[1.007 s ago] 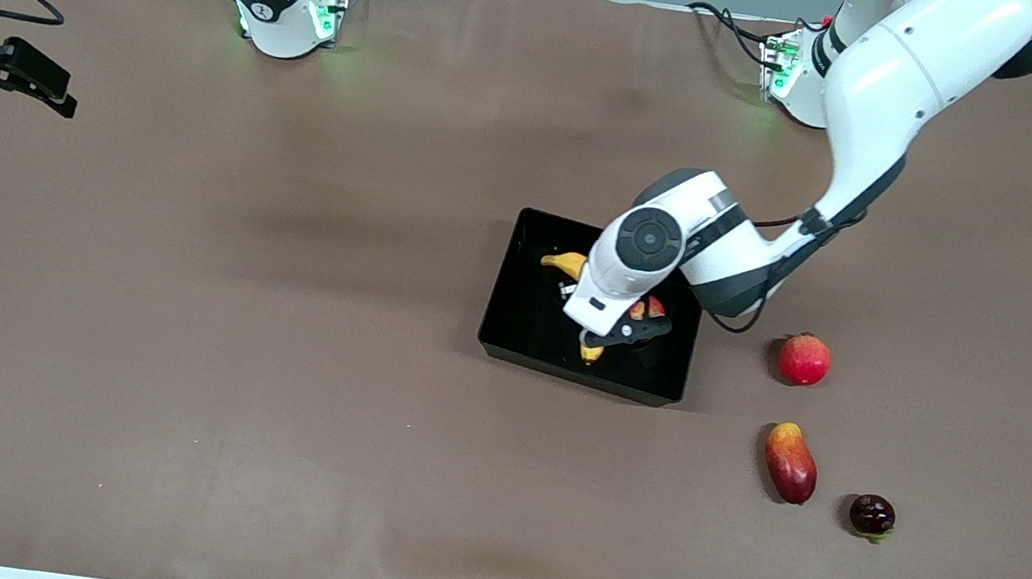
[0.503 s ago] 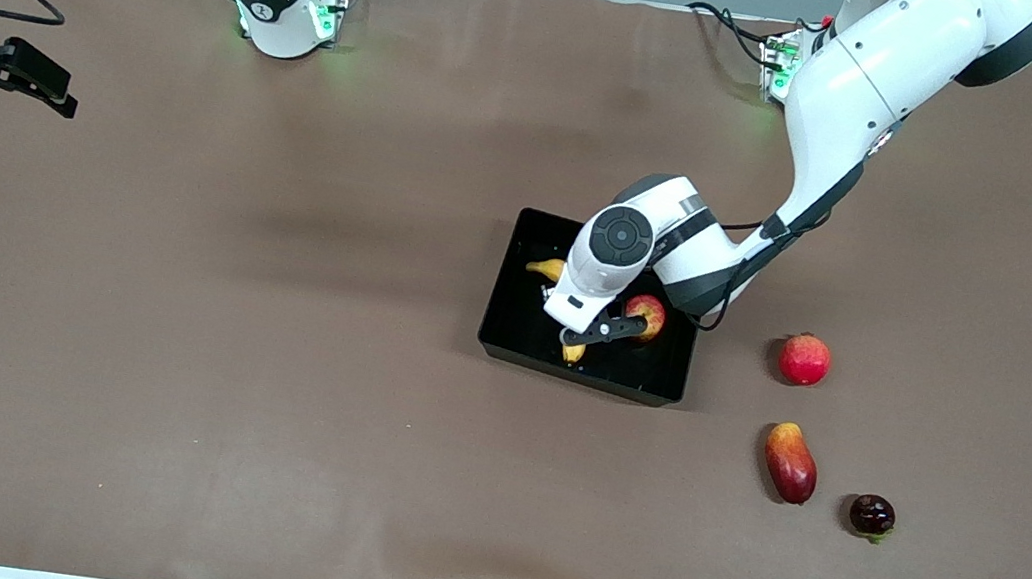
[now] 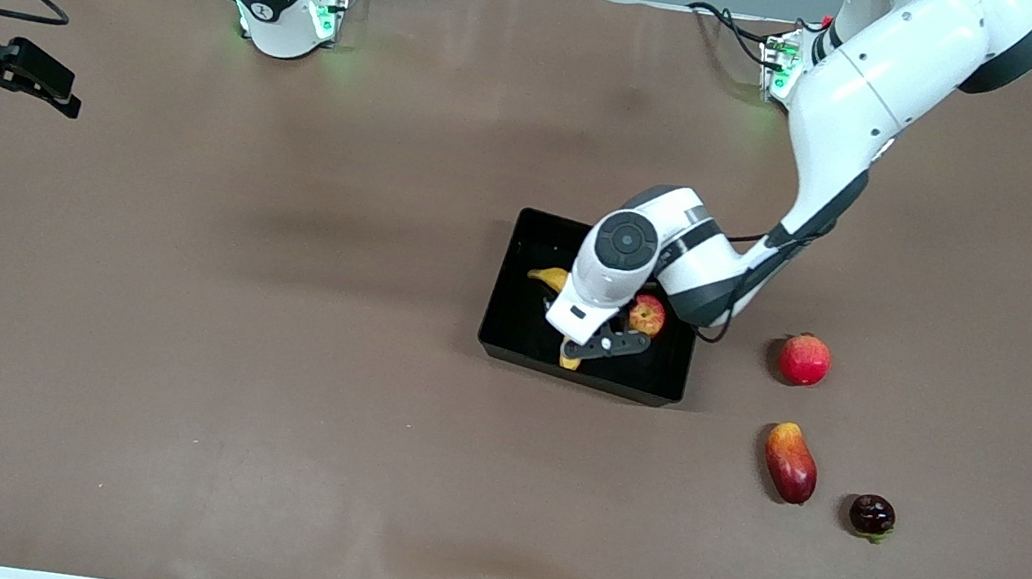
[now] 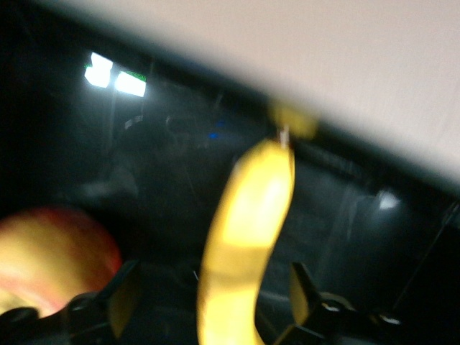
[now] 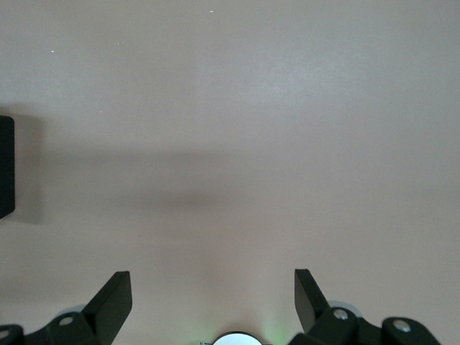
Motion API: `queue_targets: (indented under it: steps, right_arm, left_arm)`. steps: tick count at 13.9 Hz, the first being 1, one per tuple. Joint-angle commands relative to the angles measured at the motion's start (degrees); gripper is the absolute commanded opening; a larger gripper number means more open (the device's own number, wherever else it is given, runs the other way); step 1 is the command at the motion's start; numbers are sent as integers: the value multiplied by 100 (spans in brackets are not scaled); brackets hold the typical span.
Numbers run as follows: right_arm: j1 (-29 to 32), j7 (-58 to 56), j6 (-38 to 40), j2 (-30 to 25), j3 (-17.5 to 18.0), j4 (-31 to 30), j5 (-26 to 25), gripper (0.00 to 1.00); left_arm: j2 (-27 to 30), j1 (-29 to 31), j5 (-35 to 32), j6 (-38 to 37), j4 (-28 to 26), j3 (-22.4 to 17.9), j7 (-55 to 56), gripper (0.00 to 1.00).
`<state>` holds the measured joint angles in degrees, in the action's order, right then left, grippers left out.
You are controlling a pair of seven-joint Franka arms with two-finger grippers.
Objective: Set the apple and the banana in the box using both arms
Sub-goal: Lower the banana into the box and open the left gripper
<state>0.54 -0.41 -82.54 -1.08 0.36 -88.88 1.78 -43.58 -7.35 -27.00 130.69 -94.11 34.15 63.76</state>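
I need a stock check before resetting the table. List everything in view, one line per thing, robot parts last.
box: one, black, mid-table.
banana: one, yellow, in the box.
apple: one, red-yellow, in the box beside the banana.
red round fruit: one, on the table beside the box, toward the left arm's end.
mango: one, red-yellow, nearer the camera than the red round fruit.
dark fruit: one, dark red, beside the mango.
left gripper: open, over the banana in the box.
right gripper: open, waiting over bare table.
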Motion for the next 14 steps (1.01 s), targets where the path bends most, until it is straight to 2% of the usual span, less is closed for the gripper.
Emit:
queue_targets:
  steps: [1, 4, 6, 9, 12, 14]
  right_arm:
    - [-28, -38, 37, 46, -10, 99, -47, 100]
    - [-19, -38, 37, 46, -19, 99, -55, 100]
    - [-28, -38, 37, 46, -19, 99, -55, 100]
    - [-28, -38, 37, 46, -10, 99, -55, 100]
    - [-37, -38, 37, 46, -19, 99, -55, 100]
    - [-28, -38, 37, 46, -19, 99, -47, 100]
  left_arm:
    - [735, 654, -7, -377, -90, 118, -993, 100]
    - [1263, 1637, 46, -676, -90, 530, -1601, 100]
    - [1466, 2585, 272, -1070, -73, 1117, -2251, 100]
    - [1555, 3939, 406, -2036, 260, 2075, -3043, 100]
    - [1720, 4575, 327, -3011, 778, 2473, -3194, 100]
    - [1984, 4620, 309, -3610, 1121, 2447, -3317, 100]
